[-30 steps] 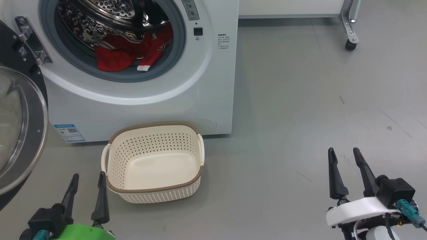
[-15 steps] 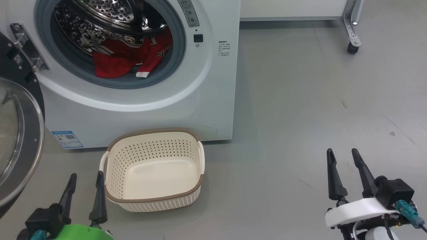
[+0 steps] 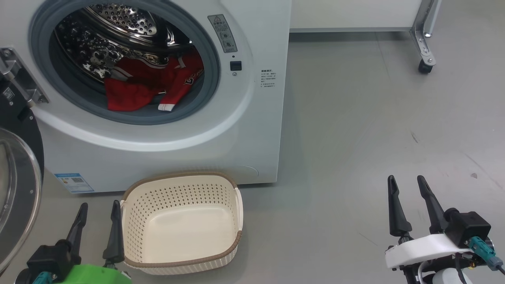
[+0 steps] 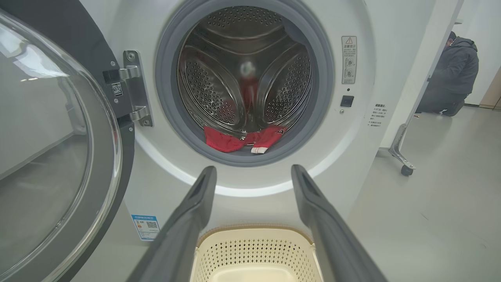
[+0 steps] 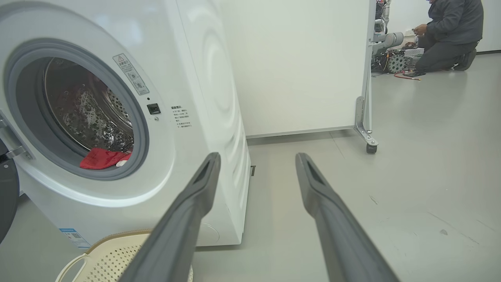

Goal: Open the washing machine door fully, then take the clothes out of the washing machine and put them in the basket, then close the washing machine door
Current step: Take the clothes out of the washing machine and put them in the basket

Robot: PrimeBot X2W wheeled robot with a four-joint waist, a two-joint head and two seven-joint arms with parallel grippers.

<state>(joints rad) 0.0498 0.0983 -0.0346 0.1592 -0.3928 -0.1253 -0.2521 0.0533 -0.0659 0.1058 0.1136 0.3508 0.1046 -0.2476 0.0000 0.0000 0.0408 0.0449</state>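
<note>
The washing machine door (image 3: 17,185) hangs swung wide open off the left side of the washing machine (image 3: 252,130), held on a metal hinge (image 3: 19,81) at the left edge of the machine's front, its black rim and bulging glass turned out toward the room. In front of the washing machine's lower left corner, below its small blue label (image 3: 74,182), the left gripper (image 3: 99,204) has its two dark fingers spread wide with nothing between them. Its inner finger stands just beside the left rim of the basket (image 3: 179,174); whether it touches cannot be told. The cream perforated basket sits upright and empty on the grey floor (image 3: 355,138), close against the foot of the washing machine's front and below the round opening. The clothes (image 3: 130,92), red with white trim, lie in a heap at the bottom of the washing machine's steel drum (image 3: 118,23). A white-cuffed sleeve end drapes forward onto the grey gasket (image 3: 213,71). Well off the washing machine's right side, over bare floor, the right gripper (image 3: 406,178) is also spread wide and empty. Beyond the washing machine's right rear corner a white panel stands on a castor (image 3: 425,67). Farther back a person (image 5: 450,35) in dark clothing kneels on the floor.
</note>
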